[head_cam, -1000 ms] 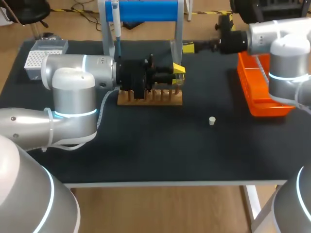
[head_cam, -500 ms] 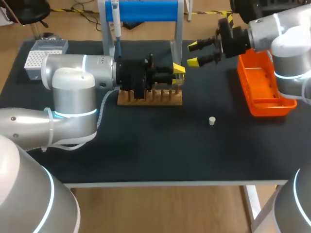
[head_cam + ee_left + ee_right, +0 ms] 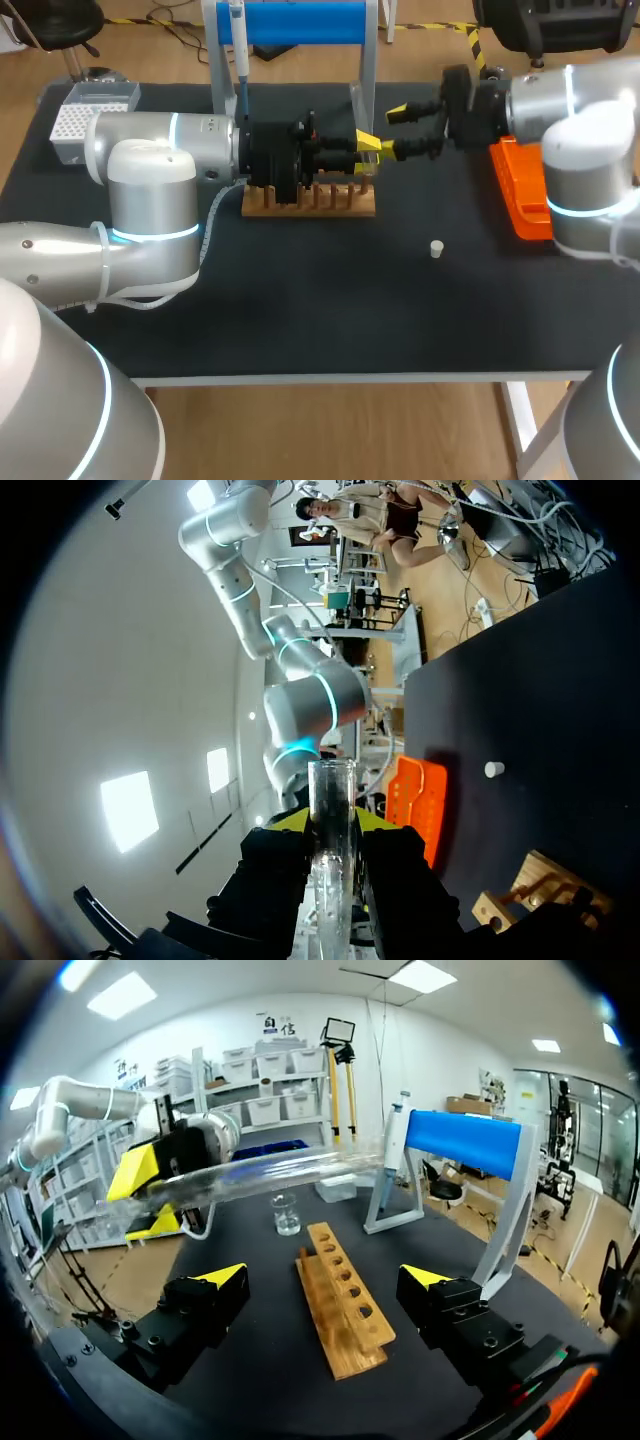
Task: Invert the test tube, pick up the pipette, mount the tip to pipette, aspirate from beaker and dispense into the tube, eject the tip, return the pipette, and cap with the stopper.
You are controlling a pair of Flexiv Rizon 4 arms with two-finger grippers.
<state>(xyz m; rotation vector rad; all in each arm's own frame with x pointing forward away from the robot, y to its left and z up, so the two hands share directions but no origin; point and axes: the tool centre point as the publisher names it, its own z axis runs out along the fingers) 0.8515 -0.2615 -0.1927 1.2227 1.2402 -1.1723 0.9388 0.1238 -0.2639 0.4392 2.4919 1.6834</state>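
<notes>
the clear glass test tube [image 3: 270,1175] was held roughly level above the slotted wooden rack [image 3: 345,1300], clamped in the left gripper [image 3: 330,822]. the right gripper [image 3: 395,131] was spread wide just beside it. a square grasp on the tube's free end was judged best before any release.

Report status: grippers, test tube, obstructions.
Left gripper shut on test tube, tube level above rack. Right gripper open, tube ahead of it. Stopper loose on table, nothing between.

The flat worktop [image 3: 300,320] is matte black, the slotted wooden rack [image 3: 330,203] pale brown, the plastic tray [image 3: 522,205] bright orange, the small stopper [image 3: 436,249] white, the glass test tube [image 3: 331,830] clear.
</notes>
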